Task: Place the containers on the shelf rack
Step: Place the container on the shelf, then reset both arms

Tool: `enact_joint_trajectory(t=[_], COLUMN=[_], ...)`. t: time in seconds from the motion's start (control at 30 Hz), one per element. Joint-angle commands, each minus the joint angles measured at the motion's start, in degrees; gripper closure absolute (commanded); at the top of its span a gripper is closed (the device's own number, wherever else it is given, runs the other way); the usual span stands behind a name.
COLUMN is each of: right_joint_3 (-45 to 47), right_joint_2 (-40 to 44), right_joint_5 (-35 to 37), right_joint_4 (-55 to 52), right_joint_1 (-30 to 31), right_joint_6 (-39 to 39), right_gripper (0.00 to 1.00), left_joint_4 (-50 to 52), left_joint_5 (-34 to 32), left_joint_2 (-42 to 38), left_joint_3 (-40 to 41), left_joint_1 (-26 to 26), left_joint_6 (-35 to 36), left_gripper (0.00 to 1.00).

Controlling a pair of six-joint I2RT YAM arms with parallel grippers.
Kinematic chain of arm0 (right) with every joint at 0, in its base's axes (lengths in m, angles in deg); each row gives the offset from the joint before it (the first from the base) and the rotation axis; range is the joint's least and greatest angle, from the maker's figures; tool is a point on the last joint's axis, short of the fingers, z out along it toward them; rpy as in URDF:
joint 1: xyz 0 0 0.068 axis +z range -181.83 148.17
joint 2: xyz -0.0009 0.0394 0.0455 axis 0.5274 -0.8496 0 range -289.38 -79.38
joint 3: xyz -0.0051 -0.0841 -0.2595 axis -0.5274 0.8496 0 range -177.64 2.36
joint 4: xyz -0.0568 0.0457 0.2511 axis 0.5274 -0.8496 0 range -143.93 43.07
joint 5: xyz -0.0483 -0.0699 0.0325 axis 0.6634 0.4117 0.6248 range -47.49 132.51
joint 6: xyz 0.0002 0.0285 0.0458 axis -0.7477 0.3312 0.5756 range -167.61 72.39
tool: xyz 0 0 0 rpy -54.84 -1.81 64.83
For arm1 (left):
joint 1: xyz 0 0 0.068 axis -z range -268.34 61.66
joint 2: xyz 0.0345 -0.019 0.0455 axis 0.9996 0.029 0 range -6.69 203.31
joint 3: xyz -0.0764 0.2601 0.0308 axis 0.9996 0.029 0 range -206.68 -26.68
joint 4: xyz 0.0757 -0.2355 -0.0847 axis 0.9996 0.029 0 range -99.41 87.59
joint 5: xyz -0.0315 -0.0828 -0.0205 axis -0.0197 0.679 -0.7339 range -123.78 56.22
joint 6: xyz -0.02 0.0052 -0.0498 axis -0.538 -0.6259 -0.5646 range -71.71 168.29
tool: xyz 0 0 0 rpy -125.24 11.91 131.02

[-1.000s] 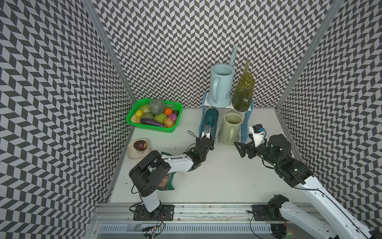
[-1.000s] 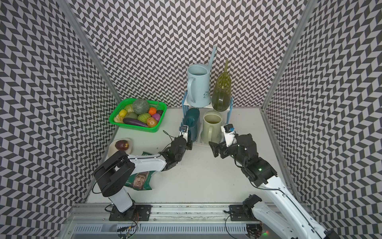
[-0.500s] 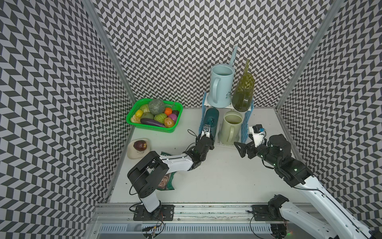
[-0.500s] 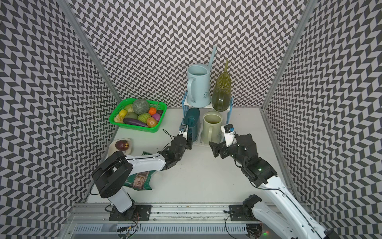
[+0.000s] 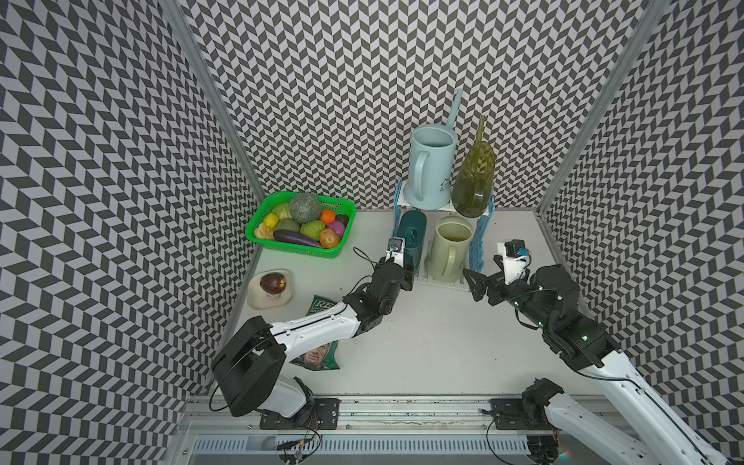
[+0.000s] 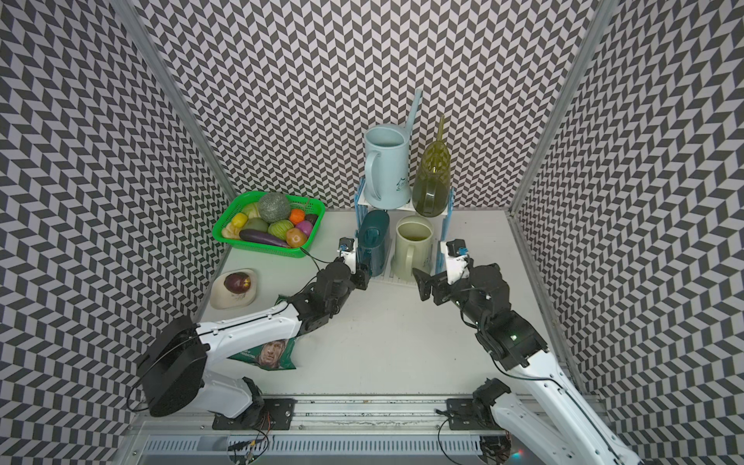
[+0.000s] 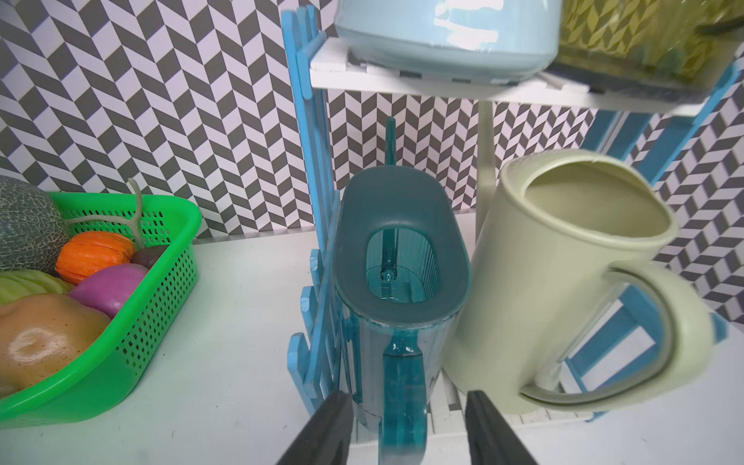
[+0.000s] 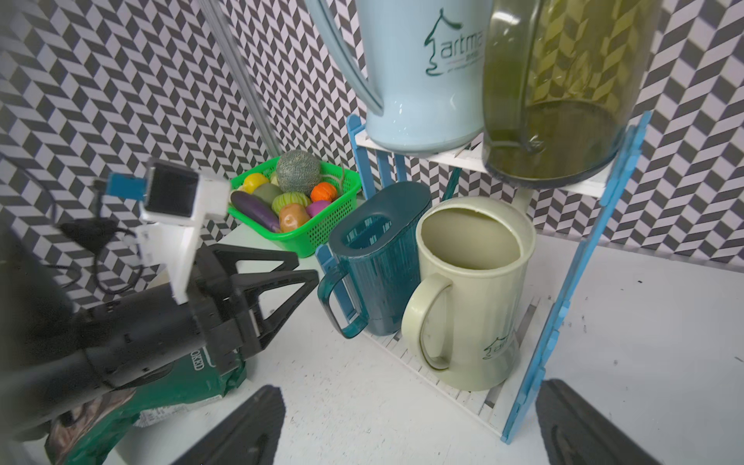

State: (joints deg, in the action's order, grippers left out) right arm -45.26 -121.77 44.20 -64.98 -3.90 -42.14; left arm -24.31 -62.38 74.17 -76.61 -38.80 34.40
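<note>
- The dark teal can stands upright on the lower tier of the shelf rack, against the rack's side frame nearest the left arm; the pale cream can stands just beside it on the same tier.
- The light blue can and the olive green can stand side by side on the upper tier; all four containers are on the rack, so the task looks nearly finished.
- These cans are likely light, being empty thin plastic; the walls look stiff but smooth, so a squeeze on the body may slip.
- The loop handle is the sound place to take hold; the teal can's handle juts past the front edge of the tier, towards the arms.
- The long thin spouts look like the weak part; on the lower tier they rise close under the upper shelf and could catch there.
- The left gripper has its jaws parted to either side of the teal handle; a gap shows on both sides in the left wrist view, so it clamps nothing.
- The right gripper is spread wide and empty; it hangs in front of the cream can, near the rack's other side frame, touching neither.
</note>
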Motion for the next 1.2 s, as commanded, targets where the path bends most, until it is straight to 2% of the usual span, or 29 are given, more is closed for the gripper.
enact_joint_trajectory(t=[0.0,0.07,0.13,0.23,0.3,0.4,0.53,0.63,0.8,0.87,1.03,1.17], right_joint_3=[1.59,3.49,6.85,13.11,18.41,25.85,32.00,37.65,44.00,45.59,48.47,47.28], right_joint_2=[1.71,1.83,2.19,2.76,3.02,2.11,0.66,0.00,-1.46,-3.09,-11.89,-18.87], right_joint_5=[10.82,14.49,15.12,10.52,6.23,2.74,2.55,3.20,4.63,4.75,5.27,4.53], right_joint_4=[9.62,13.77,19.50,27.36,32.91,41.09,46.81,53.42,63.63,66.94,77.21,83.48], right_joint_1=[-0.72,-2.32,-5.33,-12.89,-17.52,-21.47,-22.13,-22.24,-22.68,-22.88,-23.21,-23.35], right_joint_6=[2.11,1.39,0.61,1.55,1.77,1.66,0.96,-0.28,-2.64,-3.42,-4.33,-6.06], right_gripper=[0.00,0.00,0.00,0.00,0.00,0.00,0.00,0.00,0.00,0.00,0.00,0.00], left_joint_4=[6.94,7.62,7.09,5.34,3.47,-4.05,-16.22,-24.49,-39.54,-46.07,-48.94,-60.97], left_joint_5=[2.30,2.42,2.90,5.97,8.81,13.74,20.04,23.48,25.98,25.45,26.84,28.32], left_joint_2=[-7.16,-11.92,-15.76,-20.27,-22.78,-26.00,-27.70,-24.86,-13.26,-7.39,-1.84,6.34], left_joint_3=[0.83,2.82,5.48,10.22,14.27,21.43,31.56,36.63,40.11,40.09,36.60,39.05], left_joint_1=[0.22,-0.87,-3.00,-9.97,-16.18,-25.13,-35.04,-40.62,-46.18,-47.53,-50.82,-50.56], left_joint_6=[1.42,4.56,7.98,11.93,14.13,17.37,21.08,21.64,20.05,19.31,13.09,13.34], left_gripper=[0.45,0.41,0.31,0.12,0.04,0.00,0.00,0.00,0.00,0.00,0.00,0.00])
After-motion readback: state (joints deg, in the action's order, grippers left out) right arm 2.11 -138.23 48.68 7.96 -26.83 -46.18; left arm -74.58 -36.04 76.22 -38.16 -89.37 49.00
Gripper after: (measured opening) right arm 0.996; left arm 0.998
